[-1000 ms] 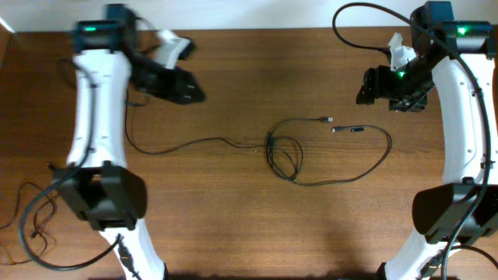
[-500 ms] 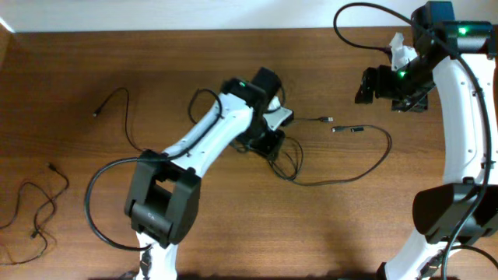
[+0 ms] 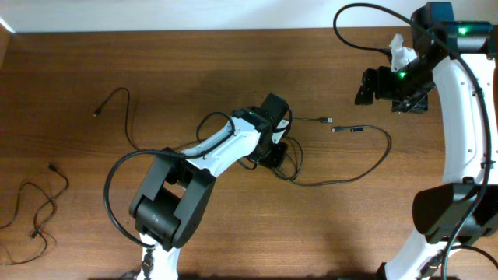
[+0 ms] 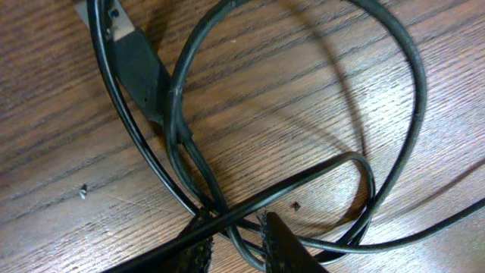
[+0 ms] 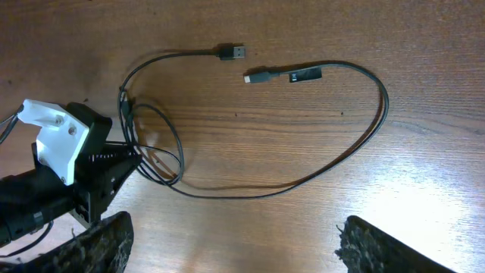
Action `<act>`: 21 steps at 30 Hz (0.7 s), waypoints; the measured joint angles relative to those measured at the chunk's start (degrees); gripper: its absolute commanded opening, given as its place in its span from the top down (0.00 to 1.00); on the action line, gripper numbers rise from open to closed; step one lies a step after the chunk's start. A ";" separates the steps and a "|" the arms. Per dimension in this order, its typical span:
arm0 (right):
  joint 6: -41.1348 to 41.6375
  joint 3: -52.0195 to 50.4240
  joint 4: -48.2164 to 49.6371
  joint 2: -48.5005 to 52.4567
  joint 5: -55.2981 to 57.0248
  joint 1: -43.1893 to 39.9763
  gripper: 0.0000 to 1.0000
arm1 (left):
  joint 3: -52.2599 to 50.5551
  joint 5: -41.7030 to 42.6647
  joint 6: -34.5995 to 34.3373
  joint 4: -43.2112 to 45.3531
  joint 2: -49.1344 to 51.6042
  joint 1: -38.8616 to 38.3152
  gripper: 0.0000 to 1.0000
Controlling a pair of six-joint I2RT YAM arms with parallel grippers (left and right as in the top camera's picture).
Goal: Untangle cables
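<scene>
Surface: dark brown wood, grain running side to side, with a pale glare patch low in the right wrist view.

Lying on it:
- Tangle of cables near centre. Thin black strands loop over one another, flat on the wood. A flat plug rests against the loops.
- Long strand runs from the tangle, arcs wide to the right and curves back. It ends in a small plug. A second plug sits near it, tips apart.
- Black cord at upper left, running to the tangle.
- Thin cord at the left edge, partly out of view.
</scene>
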 measured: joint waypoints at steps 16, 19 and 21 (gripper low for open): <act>0.00 0.00 0.44 0.00 0.00 0.00 0.11 | -0.44 -0.11 -1.55 -0.50 1.07 0.00 0.82; -0.04 0.00 0.37 0.00 0.00 0.00 0.11 | -0.35 0.44 -2.10 -3.93 1.18 0.00 0.75; 0.00 0.00 0.39 0.00 0.00 0.00 0.10 | -0.31 0.79 -2.19 -4.28 1.18 -0.07 0.83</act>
